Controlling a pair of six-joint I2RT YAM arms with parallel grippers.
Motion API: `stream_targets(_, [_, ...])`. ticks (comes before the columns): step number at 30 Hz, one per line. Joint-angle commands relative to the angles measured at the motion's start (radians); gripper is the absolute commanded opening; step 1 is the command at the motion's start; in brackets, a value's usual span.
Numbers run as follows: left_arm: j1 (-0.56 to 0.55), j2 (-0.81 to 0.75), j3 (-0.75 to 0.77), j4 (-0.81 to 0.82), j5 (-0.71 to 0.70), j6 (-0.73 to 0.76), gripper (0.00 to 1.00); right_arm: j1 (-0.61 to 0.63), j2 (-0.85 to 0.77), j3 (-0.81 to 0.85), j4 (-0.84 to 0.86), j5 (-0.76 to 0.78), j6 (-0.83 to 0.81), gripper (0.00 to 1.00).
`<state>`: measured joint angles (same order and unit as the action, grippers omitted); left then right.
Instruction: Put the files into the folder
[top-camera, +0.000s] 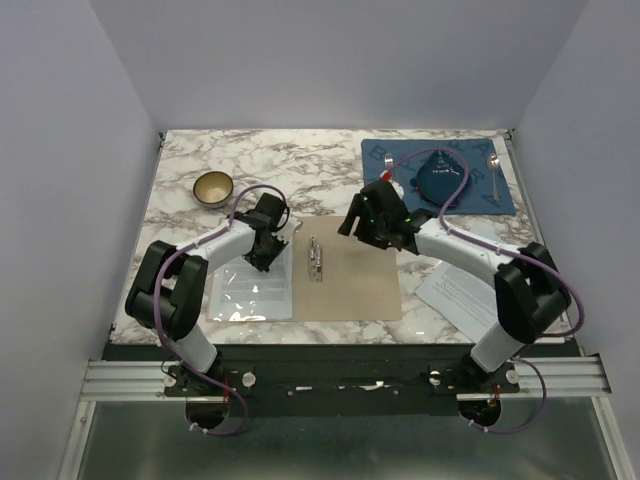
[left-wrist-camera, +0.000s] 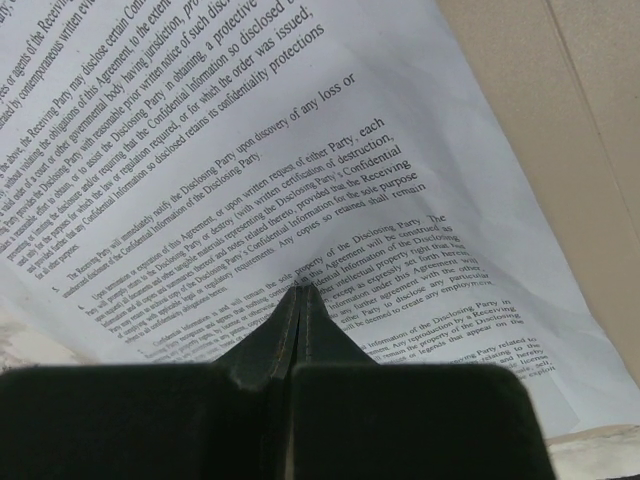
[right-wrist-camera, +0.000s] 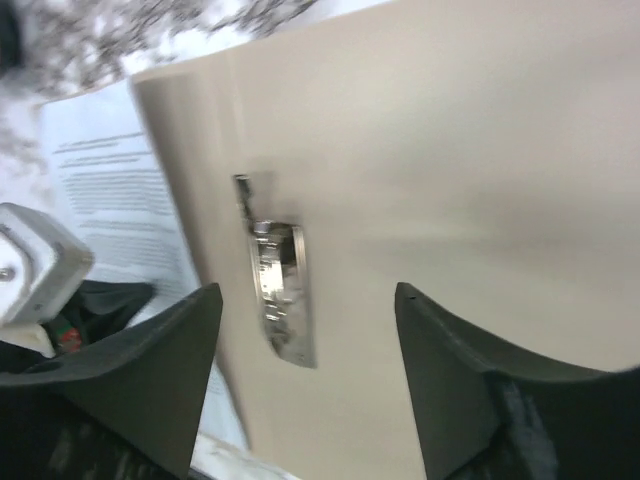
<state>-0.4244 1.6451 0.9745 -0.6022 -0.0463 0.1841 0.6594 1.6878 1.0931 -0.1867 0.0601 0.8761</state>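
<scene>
The folder (top-camera: 350, 285) lies open and flat in the middle, tan, with its metal clip (top-camera: 316, 258) near the spine. White printed files (top-camera: 250, 290) lie just left of it. My left gripper (top-camera: 268, 256) is over their printed text. In the left wrist view its jaws (left-wrist-camera: 300, 290) are shut, and the files (left-wrist-camera: 200, 150) rise in a crease at the tips. My right gripper (top-camera: 352, 228) hovers open and empty over the folder's far edge. In the right wrist view (right-wrist-camera: 308, 292) the clip (right-wrist-camera: 278, 290) shows between the fingers, on the folder (right-wrist-camera: 450, 150).
Another printed sheet (top-camera: 460, 290) lies at the right under my right arm. A blue placemat (top-camera: 440, 175) with a dark blue domed item and spoons is at the back right. A small bowl (top-camera: 213, 187) stands at the back left.
</scene>
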Motion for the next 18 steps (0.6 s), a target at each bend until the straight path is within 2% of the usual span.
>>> stream_targets(1, [0.009,-0.044,-0.006,-0.013,-0.007,0.011,0.0,-0.047,-0.099,0.054,-0.543,0.36,0.01,0.82])
stream_targets(2, [0.01,-0.048,-0.008,-0.013,-0.006,0.011,0.0,-0.066,-0.094,0.056,-0.598,0.369,0.032,0.82])
stream_targets(3, [0.01,-0.051,-0.011,-0.01,-0.004,0.009,0.0,-0.104,-0.085,0.054,-0.7,0.376,0.055,0.75])
stream_targets(6, [0.01,-0.054,-0.013,-0.013,0.0,0.005,0.0,-0.162,-0.011,0.048,-0.854,0.388,0.127,0.57])
stream_targets(9, [0.01,-0.054,-0.01,-0.016,0.006,0.003,0.0,-0.165,0.024,0.021,-0.908,0.415,0.167,0.56])
stream_targets(14, [0.01,-0.057,-0.011,-0.018,0.011,0.002,0.0,-0.17,-0.03,-0.077,-0.847,0.405,0.169,0.57])
stream_targets(18, [0.01,-0.056,-0.011,-0.019,0.01,0.002,0.0,-0.173,-0.014,-0.079,-0.821,0.383,0.15,0.57])
